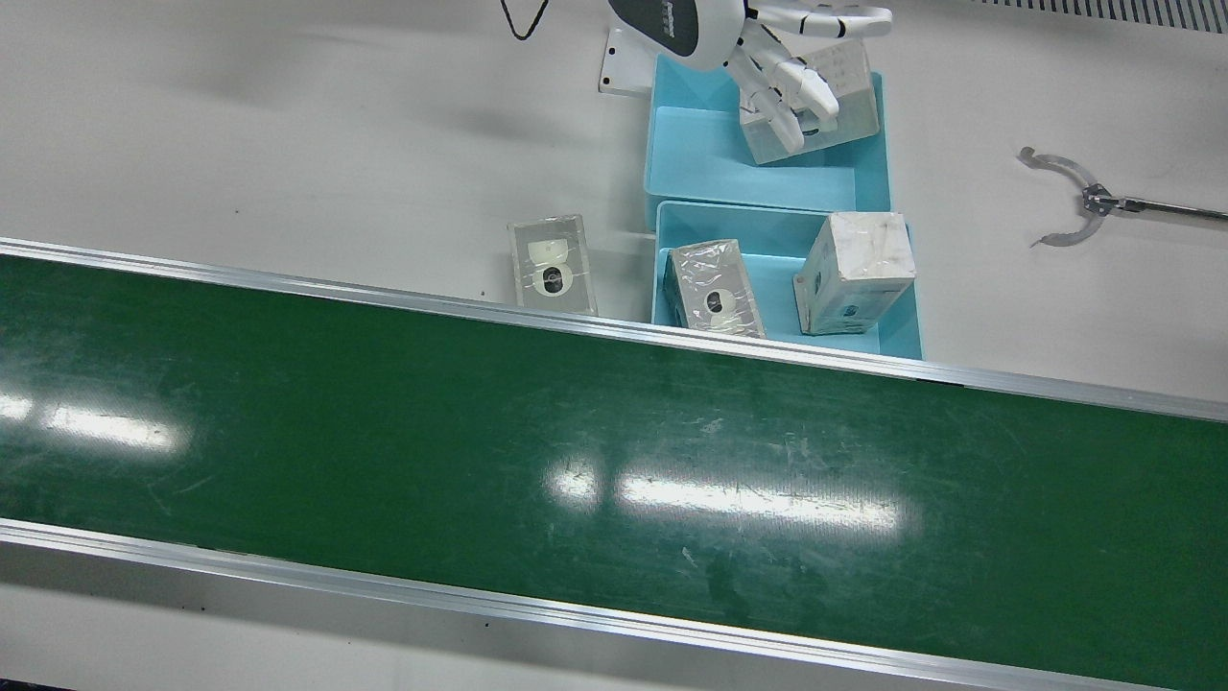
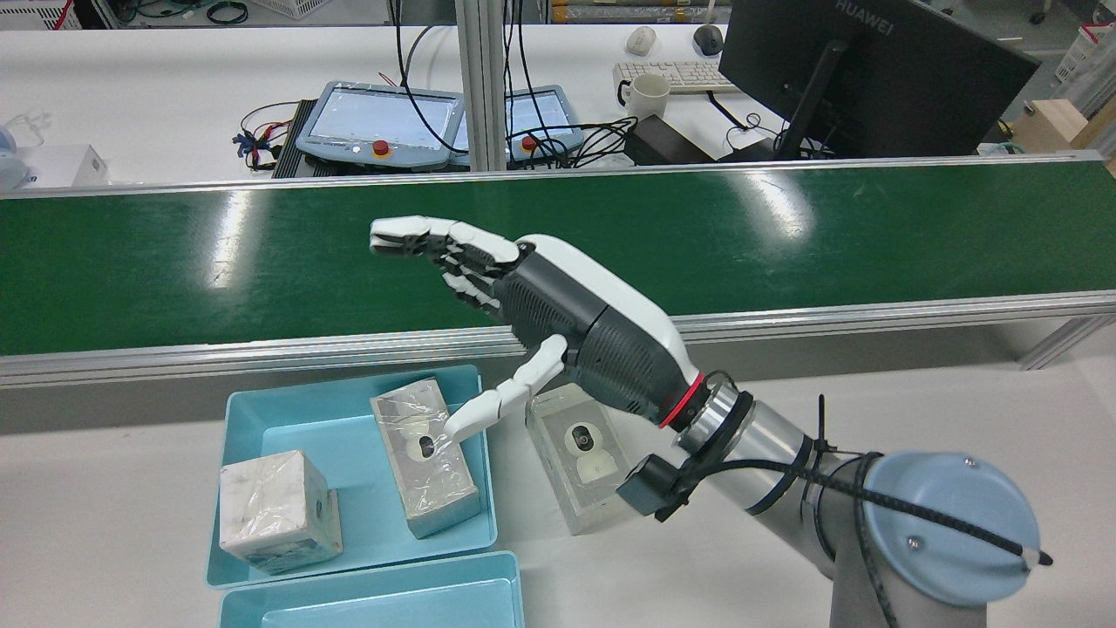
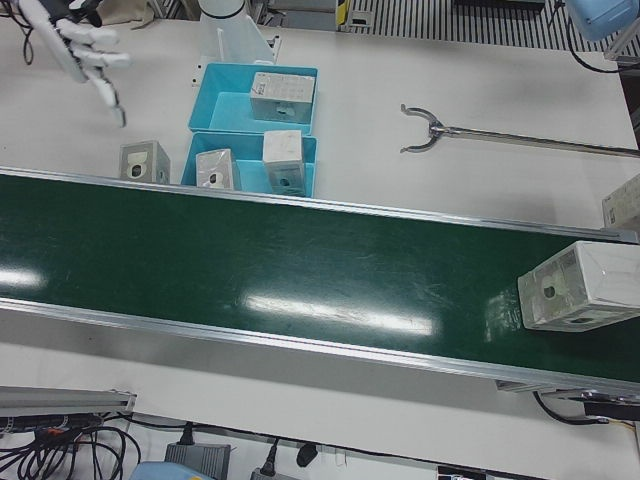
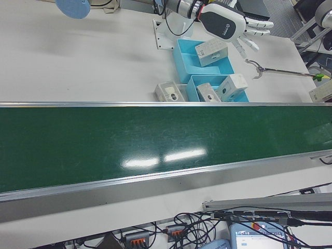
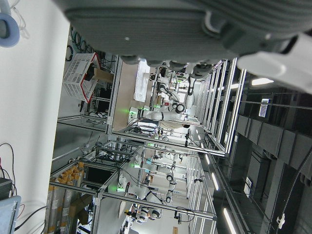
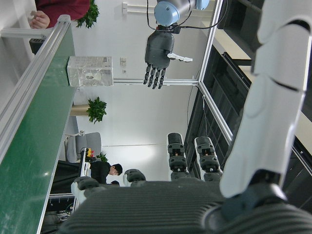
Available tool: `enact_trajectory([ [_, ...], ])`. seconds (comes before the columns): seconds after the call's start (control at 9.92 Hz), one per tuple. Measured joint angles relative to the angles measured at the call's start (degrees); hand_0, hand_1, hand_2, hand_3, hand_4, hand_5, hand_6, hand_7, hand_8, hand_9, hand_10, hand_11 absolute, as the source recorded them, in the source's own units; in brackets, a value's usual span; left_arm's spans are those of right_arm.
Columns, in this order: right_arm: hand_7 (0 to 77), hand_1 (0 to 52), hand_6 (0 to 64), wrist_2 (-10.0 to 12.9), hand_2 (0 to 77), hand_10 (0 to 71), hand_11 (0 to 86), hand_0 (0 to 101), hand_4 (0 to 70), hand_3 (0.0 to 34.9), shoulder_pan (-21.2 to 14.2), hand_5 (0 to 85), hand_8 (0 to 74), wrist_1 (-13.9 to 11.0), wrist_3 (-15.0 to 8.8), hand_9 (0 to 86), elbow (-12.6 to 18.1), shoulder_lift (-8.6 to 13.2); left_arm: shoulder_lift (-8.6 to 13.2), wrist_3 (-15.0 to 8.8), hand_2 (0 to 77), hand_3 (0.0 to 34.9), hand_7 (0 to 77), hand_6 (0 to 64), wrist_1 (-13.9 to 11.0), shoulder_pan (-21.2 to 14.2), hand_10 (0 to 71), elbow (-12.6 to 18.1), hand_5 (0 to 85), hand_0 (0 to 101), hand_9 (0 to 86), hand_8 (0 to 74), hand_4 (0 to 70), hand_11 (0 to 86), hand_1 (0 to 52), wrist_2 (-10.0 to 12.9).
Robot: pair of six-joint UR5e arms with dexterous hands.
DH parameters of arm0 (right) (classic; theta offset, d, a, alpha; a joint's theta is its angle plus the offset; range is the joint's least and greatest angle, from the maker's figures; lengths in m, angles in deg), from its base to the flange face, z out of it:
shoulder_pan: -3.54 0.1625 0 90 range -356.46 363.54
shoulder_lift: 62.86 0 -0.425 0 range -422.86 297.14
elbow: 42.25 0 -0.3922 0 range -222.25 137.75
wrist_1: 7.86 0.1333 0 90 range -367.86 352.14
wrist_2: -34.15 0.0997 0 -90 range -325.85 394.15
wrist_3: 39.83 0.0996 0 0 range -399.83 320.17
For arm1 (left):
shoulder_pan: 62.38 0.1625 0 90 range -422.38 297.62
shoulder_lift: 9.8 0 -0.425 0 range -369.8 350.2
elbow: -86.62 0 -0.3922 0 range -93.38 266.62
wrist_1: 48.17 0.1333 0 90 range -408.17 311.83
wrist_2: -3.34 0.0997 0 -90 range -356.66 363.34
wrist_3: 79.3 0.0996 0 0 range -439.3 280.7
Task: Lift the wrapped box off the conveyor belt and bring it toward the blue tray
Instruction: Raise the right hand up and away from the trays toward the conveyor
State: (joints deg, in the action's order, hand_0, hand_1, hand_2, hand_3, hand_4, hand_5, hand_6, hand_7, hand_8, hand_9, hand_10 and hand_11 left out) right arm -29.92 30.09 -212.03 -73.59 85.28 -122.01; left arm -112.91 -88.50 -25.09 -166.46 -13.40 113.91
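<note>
Wrapped box (image 3: 575,285) sits on the conveyor belt (image 3: 250,260) at its far right end in the left-front view, well apart from the blue trays (image 3: 250,160). Your left hand (image 6: 157,53) hangs raised near it, fingers spread and holding nothing. Your right hand (image 3: 85,45) is less widely open, and empty. The slick film could let the box slip from a shallow grip. On the worktop (image 3: 480,90), left to right: a loose box (image 3: 145,160), the trays already crowded with boxes, and a reacher tool (image 3: 420,128) lying along your route.
</note>
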Motion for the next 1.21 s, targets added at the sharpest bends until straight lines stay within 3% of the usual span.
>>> enact_trajectory([
  [0.1, 18.5, 10.4, 0.0, -0.8, 11.4, 0.0, 0.5, 43, 7.6, 30.3, 3.4, 15.8, 0.0, -0.6, 1.9, 1.6, -1.1, -1.3, 0.0, 0.0, 0.5, 0.0, 0.5, 0.0, 0.0, 0.0, 0.5, 0.0, 0.5, 0, 0.0, 0.5, 0.0, 0.0, 0.0, 0.0],
  [0.4, 18.5, 9.8, 0.0, -1.4, 14.7, 1.1, 1.1, 41, 7.6, 30.5, 9.5, 16.4, 0.0, -1.0, 9.1, 1.6, -5.7, -3.4, 0.0, 0.0, 0.5, 0.0, 0.5, 0.5, 0.0, 0.0, 0.5, 0.0, 0.5, 0, 0.5, 0.5, 0.5, 0.0, 0.0, 0.0],
  [0.71, 18.5, 11.5, 0.0, -1.6, 14.7, 1.1, 1.1, 44, 7.6, 30.3, 10.5, 15.8, 0.0, -1.1, 10.5, 1.6, -6.1, -3.9, 0.0, 0.0, 0.5, 0.0, 0.5, 0.0, 0.0, 0.0, 0.0, 0.0, 0.5, 0, 0.0, 0.5, 0.5, 0.0, 0.0, 0.0],
  [0.81, 18.0, 11.5, 0.0, -1.6, 14.7, 1.1, 1.1, 44, 4.4, 30.4, 10.6, 16.4, 0.5, -1.1, 10.7, 1.6, -5.9, -4.2, 0.0, 0.0, 0.5, 0.0, 0.5, 0.5, 0.0, 0.0, 0.5, 0.0, 0.5, 0, 0.0, 0.5, 0.5, 0.0, 0.0, 0.0],
  [1.11, 17.5, 11.5, 0.0, -1.6, 14.7, 1.1, 1.1, 44, 6.5, 30.4, 11.0, 16.4, 0.5, -1.4, 10.9, 1.6, -4.1, -5.2, 0.0, 0.0, 0.5, 0.0, 0.5, 0.0, 0.0, 0.0, 0.5, 0.0, 0.5, 0, 0.0, 0.5, 0.5, 0.0, 0.0, 0.0],
  [1.21, 17.5, 15.8, 0.0, -1.6, 16.4, 1.1, 2.7, 46, 8.7, 30.3, 11.2, 18.0, 0.5, -1.5, 10.8, 1.6, -3.2, -5.4, 0.0, 0.0, 1.1, 0.0, 0.5, 0.0, 0.0, 0.0, 0.5, 0.0, 0.5, 0, 0.0, 0.5, 0.5, 0.0, 0.0, 0.0],
])
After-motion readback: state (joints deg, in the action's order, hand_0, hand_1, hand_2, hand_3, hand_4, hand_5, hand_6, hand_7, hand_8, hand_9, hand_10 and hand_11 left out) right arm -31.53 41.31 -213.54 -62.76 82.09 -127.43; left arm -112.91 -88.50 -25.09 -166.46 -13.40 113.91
